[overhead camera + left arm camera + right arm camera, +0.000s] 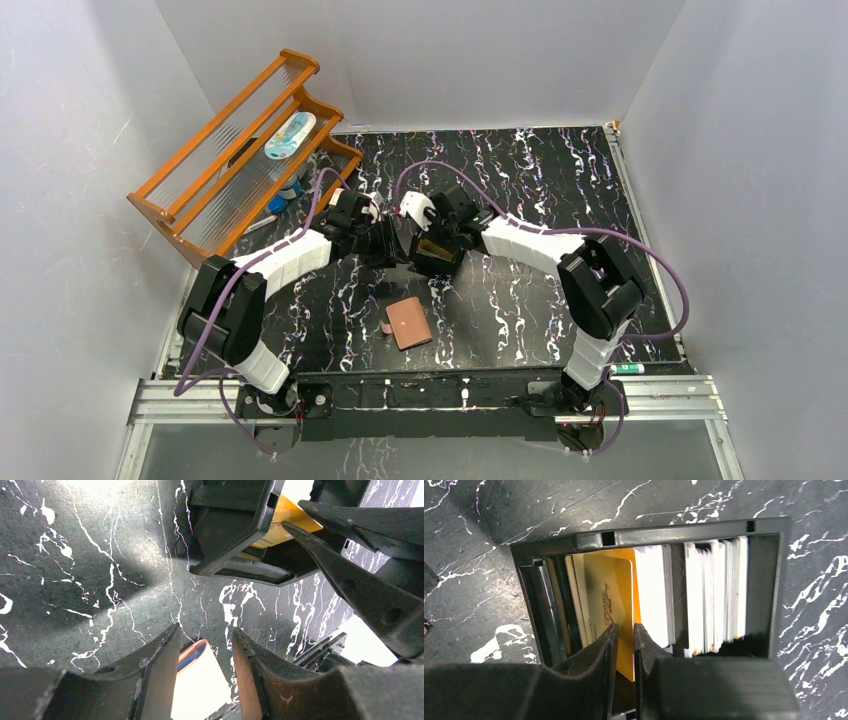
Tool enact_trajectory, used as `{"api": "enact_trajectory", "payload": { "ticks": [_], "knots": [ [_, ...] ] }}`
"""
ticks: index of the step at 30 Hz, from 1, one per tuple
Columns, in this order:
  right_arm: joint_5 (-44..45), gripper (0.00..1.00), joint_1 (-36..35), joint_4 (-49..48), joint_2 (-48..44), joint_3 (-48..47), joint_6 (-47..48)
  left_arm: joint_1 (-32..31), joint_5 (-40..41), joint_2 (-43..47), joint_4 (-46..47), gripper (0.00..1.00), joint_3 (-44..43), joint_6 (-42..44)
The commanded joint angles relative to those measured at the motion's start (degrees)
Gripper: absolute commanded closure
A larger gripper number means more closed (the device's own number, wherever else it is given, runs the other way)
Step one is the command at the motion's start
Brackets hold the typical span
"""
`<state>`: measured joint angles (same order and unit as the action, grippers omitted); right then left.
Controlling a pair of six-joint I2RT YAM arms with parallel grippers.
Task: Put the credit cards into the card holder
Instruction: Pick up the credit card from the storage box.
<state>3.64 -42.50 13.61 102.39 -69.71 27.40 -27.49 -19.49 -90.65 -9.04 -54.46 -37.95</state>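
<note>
many credit cards (704, 595) in black tray (649, 535)

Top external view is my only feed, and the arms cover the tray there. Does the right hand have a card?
Observer: Not yet. The right wrist view shows the right hand closing on the edge of a gold-orange card standing in the black slotted tray.
Operator: Is the left hand holding that tray?
Observer: No. In the left wrist view the left hand is open and empty, and the tray lies ahead of it.
Operator: Any more cards in there?
Observer: Yes, rows of white cards stand on edge to the right of the gold-orange one.
</note>
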Motion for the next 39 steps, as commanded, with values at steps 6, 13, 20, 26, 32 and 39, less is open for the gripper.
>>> {"api": "enact_trajectory", "payload": {
  "ticks": [6, 13, 20, 26, 32, 39],
  "knots": [
    [0.67, 0.93, 0.23, -1.38, -5.62, -1.43, -1.80, 0.42, -0.82, 1.05, -0.46, 0.60, 0.12, 0.29],
    [-5.76, 1.00, 0.27, 4.75, -7.26, -4.93, -4.26, 0.46, -1.17, 2.00, -0.98, 0.60, 0.07, -0.01],
    [-8.11, 1.00, 0.30, 8.81, -11.68, -6.96, -11.00, 0.46, 1.86, 5.15, -10.41, 0.61, -1.98, 0.30],
    [-10.78, 1.00, -1.41, 3.15, -20.53, -0.28, -20.61, 0.44, 0.01, 10.40, -14.70, 0.59, 4.05, 0.83],
    [-7.42, 1.00, -6.29, -0.09, -26.88, 4.90, -31.89, 0.30, -1.67, 15.25, -15.88, 0.56, 10.08, -0.20],
    [-0.55, 1.00, -7.99, 0.46, -29.19, 7.71, -45.14, 0.10, -4.44, 16.47, -13.31, 0.53, 14.59, -2.28]
  ]
}}
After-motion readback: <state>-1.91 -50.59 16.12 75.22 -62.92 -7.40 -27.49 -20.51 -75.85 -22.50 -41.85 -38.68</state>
